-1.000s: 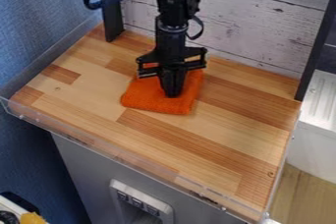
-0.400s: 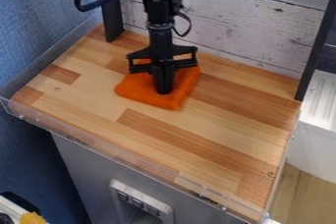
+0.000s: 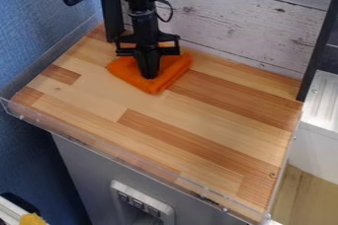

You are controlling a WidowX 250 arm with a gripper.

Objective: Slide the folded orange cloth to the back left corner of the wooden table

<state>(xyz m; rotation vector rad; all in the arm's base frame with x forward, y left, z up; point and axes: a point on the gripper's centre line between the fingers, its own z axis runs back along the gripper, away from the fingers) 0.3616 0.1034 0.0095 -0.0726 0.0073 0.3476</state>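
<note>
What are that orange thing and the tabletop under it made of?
The orange piece looks like soft folded cloth, perhaps microfibre or terry: its surface is matt and its corners are rounded. The tabletop seems to be wood with a light satin finish, going by its grain and joined strips in differing tones, though a printed wood-look surface is possible.

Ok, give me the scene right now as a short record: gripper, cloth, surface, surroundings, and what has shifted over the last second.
gripper: black gripper, pointing down onto the cloth
cloth: orange cloth, flat, one corner toward the camera
surface: wooden top, cloth near its back left in the view
surroundings: whitish plank wall behind, blue wall at left
shifted: gripper and cloth, together, toward the view's upper left; cloth also turned
</note>
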